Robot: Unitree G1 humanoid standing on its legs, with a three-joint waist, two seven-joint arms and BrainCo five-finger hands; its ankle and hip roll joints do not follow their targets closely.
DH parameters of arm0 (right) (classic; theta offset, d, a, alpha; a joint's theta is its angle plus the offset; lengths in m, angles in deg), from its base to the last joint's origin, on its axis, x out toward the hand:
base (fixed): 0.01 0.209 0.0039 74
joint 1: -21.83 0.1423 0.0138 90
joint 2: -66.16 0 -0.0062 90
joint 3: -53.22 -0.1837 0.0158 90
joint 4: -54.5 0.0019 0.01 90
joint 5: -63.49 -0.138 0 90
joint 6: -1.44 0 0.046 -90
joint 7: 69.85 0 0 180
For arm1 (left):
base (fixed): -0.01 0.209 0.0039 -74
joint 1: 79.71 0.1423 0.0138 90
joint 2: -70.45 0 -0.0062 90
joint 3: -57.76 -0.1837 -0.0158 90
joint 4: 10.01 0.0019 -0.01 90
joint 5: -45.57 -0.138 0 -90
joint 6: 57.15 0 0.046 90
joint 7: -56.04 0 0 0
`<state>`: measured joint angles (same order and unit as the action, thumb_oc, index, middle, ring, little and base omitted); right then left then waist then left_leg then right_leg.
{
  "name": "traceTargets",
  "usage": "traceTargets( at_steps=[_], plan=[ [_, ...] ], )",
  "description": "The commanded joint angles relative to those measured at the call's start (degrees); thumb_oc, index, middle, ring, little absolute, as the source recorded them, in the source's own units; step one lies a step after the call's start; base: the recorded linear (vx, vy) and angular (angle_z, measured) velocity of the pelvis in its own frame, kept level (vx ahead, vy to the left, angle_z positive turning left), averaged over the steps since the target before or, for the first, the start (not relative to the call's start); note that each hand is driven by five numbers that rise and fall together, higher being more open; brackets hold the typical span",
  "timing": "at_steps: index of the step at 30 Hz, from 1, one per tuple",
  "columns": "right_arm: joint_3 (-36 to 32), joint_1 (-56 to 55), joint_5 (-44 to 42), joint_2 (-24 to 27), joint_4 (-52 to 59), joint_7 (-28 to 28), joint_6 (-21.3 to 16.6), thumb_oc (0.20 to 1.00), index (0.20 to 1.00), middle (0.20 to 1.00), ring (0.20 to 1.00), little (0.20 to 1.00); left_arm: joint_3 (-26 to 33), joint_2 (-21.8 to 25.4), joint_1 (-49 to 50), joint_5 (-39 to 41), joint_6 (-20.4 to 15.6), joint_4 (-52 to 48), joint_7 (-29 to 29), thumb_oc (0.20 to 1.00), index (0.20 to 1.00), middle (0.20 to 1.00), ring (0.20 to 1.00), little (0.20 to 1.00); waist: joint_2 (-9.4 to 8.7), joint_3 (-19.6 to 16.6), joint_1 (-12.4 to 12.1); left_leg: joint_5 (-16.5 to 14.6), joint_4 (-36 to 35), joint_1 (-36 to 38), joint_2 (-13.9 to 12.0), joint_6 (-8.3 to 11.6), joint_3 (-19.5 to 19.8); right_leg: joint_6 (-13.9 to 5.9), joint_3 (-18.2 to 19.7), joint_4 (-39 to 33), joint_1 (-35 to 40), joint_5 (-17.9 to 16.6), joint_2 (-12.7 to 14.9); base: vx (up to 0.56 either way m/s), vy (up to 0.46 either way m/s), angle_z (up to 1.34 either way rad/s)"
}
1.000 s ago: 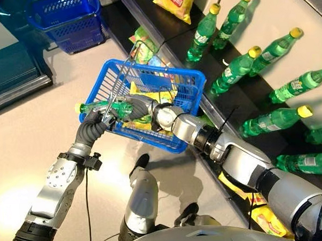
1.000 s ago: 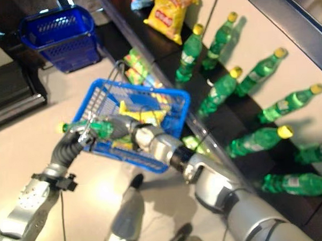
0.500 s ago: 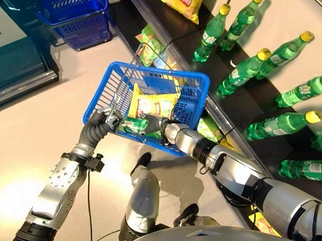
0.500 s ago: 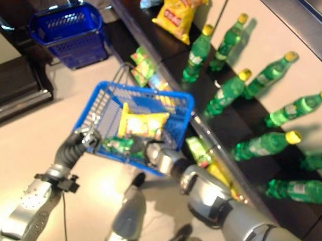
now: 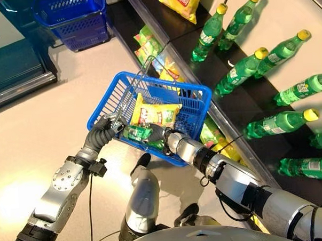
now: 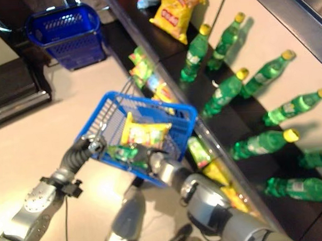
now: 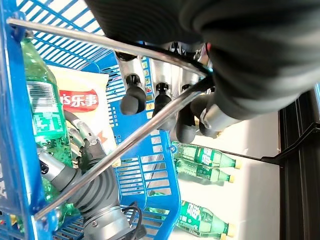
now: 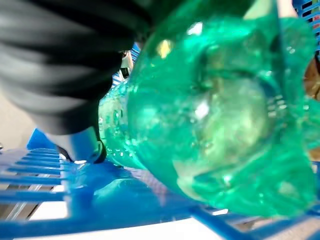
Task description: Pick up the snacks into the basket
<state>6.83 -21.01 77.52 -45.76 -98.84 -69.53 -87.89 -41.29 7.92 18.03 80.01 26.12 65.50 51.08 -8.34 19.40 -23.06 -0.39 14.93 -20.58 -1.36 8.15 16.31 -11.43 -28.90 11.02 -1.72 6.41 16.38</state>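
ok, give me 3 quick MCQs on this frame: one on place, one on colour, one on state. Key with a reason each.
1. Where is the green bottle that the right hand holds?
A. on the shelf
B. inside the blue basket
C. on the floor

2. What colour is the snack bag in the basket?
A. yellow
B. red
C. white

3. What is the left hand doing?
A. hanging open
B. pressing the bag
C. curled round the basket's wire handle

Key: 1 B, the bottle lies within the basket walls; 2 A, the bag shows yellow against the blue mesh; 3 C, the left wrist view shows fingers hooked over the wire.
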Motion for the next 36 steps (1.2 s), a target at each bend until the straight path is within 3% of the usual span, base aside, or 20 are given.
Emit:
traceTargets(
  at_steps=[1, 4, 5, 6, 14, 19, 27, 33, 36],
  plan=[
    [0.7, 1.7, -0.7, -4.0, -1.5, -1.5, -2.6, 0.200, 0.200, 0.200, 0.200, 0.200, 4.1, -3.3, -6.3, 3.0, -9.3, -13.1, -0.1, 0.200, 0.200, 0.200, 0.200, 0.200, 1.69, -2.2, 1.3, -2.4, -0.7, 3.0, 0.5, -4.67, -3.1, 0.66, 2.0, 2.8, -4.1, -7.5, 0.7, 0.00, 0.000, 0.00],
    [0.5, 1.3, -0.8, -3.9, -1.7, -1.6, -2.5, 0.200, 0.200, 0.200, 0.200, 0.200, 4.5, -3.4, -6.0, 3.1, -9.3, -13.0, -0.1, 0.200, 0.200, 0.200, 0.200, 0.200, 1.67, -2.2, 1.3, -2.4, -0.7, 3.0, 0.5, -4.67, -3.1, 0.63, 2.1, 2.8, -4.1, -7.6, 0.7, 0.00, 0.000, 0.00],
    [0.4, 1.2, -0.7, -3.8, -1.7, -1.6, -2.5, 0.438, 0.438, 0.438, 0.438, 0.438, 4.5, -3.4, -6.0, 3.1, -9.3, -13.0, -0.1, 0.200, 0.200, 0.200, 0.200, 0.200, 1.65, -2.2, 1.3, -2.4, -0.6, 2.9, 0.5, -4.67, -3.1, 0.62, 2.1, 2.8, -4.1, -7.6, 0.7, 0.00, 0.000, 0.00],
    [0.3, 1.2, -0.6, -3.6, -1.3, -1.4, -2.6, 1.000, 1.000, 1.000, 1.000, 1.000, 4.5, -3.6, -5.8, 3.2, -9.2, -12.6, -0.1, 0.200, 0.200, 0.200, 0.200, 0.200, 1.60, -2.2, 1.4, -2.5, -0.6, 2.9, 0.4, -4.69, -3.2, 0.63, 2.2, 3.0, -4.2, -7.6, 0.7, 0.00, 0.000, 0.00],
    [-0.7, 1.6, -1.0, -2.6, 0.3, 0.0, -2.6, 1.000, 1.000, 1.000, 1.000, 1.000, 4.4, -3.8, -4.5, 2.3, -8.8, -10.4, 0.8, 0.200, 0.200, 0.200, 0.200, 0.200, 1.84, -2.2, 1.8, -2.5, -0.7, 3.3, 0.1, -4.74, -3.6, 0.62, 2.6, 3.2, -4.4, -7.7, 0.7, 0.00, 0.000, 0.00],
    [-0.7, 2.0, -1.8, 0.4, 8.6, 0.3, -3.1, 1.000, 1.000, 1.000, 1.000, 1.000, 5.6, -3.6, -2.9, -0.4, -9.0, -6.1, 2.5, 0.200, 0.200, 0.200, 0.200, 0.200, 1.43, -2.2, 2.9, -2.1, -1.2, 3.8, -0.1, -4.84, -4.6, 0.65, 3.9, 3.1, -5.1, -8.3, 0.7, 0.00, 0.003, -0.07],
    [-2.9, 0.9, -4.7, 7.5, 24.3, 0.4, -3.1, 1.000, 1.000, 1.000, 1.000, 1.000, 8.0, -5.3, -0.2, -5.6, -8.7, 2.9, 5.8, 0.200, 0.200, 0.200, 0.200, 0.200, 0.68, -2.4, 5.1, -2.3, -1.2, 4.6, -0.7, -4.92, -6.2, 0.71, 5.5, 3.2, -5.7, -8.6, 0.7, -0.01, 0.003, -0.14],
    [-7.5, -4.3, -12.0, 14.9, 38.9, 0.9, -4.6, 1.000, 1.000, 1.000, 1.000, 1.000, 10.0, -7.9, 0.6, -8.2, -8.9, 9.4, 7.9, 0.200, 0.200, 0.200, 0.200, 0.200, 0.00, -3.5, 6.9, -2.0, -2.2, 5.2, -1.1, -4.90, -7.0, 0.51, 6.2, 2.1, -5.7, -9.6, 0.8, -0.01, 0.001, -0.08],
    [-13.4, -11.8, -17.5, 20.0, 49.9, 1.6, -8.7, 1.000, 1.000, 1.000, 1.000, 1.000, 11.8, -12.2, 0.8, -7.9, -9.0, 16.0, 10.4, 0.200, 0.200, 0.200, 0.200, 0.200, -0.21, -4.2, 8.0, -1.8, -2.6, 5.9, -1.3, -4.97, -7.5, 0.45, 6.4, 1.7, -5.2, -9.9, 0.8, 0.00, 0.002, -0.03]
  ],
)
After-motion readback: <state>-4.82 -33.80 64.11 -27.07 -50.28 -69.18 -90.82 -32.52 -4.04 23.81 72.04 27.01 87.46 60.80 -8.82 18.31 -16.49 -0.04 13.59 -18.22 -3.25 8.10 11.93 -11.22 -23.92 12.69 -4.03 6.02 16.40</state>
